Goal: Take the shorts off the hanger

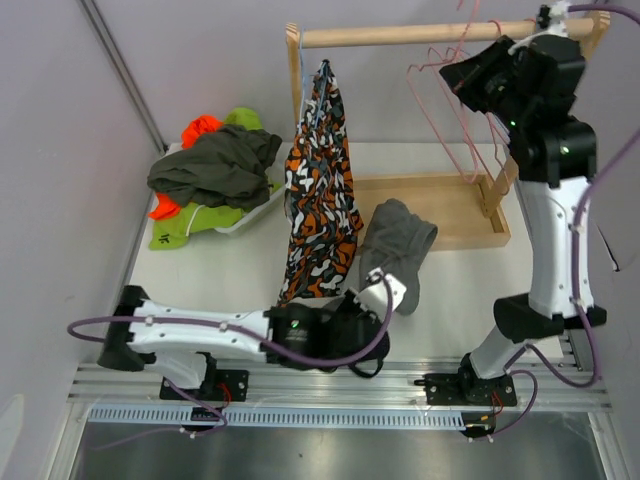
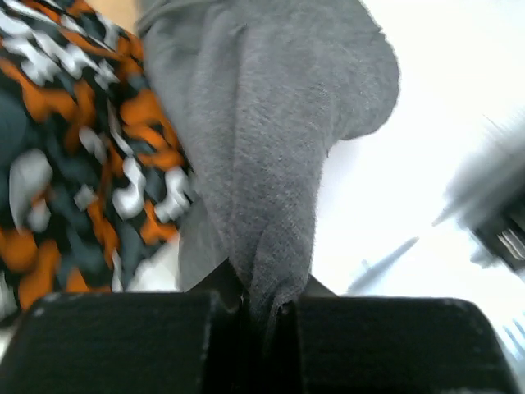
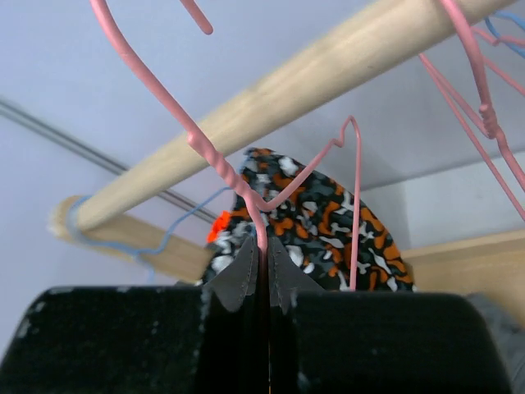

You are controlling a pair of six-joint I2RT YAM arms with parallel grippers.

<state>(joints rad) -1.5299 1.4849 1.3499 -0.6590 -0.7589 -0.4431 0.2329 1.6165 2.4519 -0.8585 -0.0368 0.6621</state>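
One pair is left on the wooden rail [image 1: 420, 34]: the camouflage shorts [image 1: 320, 200], draped from a blue hanger [image 1: 298, 80] at the rail's left end and reaching down almost to the desk [image 1: 470, 290]. Everything else looks to be off already. A dark grey pair [image 1: 215, 165], an orange pair [image 1: 200, 128] and a lime green pair [image 1: 185, 228] are heaped well out beyond the rail's left end. The other grey shorts [image 1: 400, 240] hang from the left gripper above the desk below the rail's middle, just beside the hanging camouflage cloth. The left arm's fingers [image 2: 217, 320] are clamped on a fold of that grey pair, cloth pinched tight between them. Up at the rail's right end, the right arm's fingers [image 3: 244, 283] are closed on the wire of a bare pink hanger [image 3: 262, 234], with more empty pink hangers near it. To my eye the grey pair is the step being finished: it is clear of its hanger and only needs letting go or carrying over to the heap. After that, both arms would have to shift toward the rail's left end, one steadying the blue hanger while the other draws the camouflage pair down and off.
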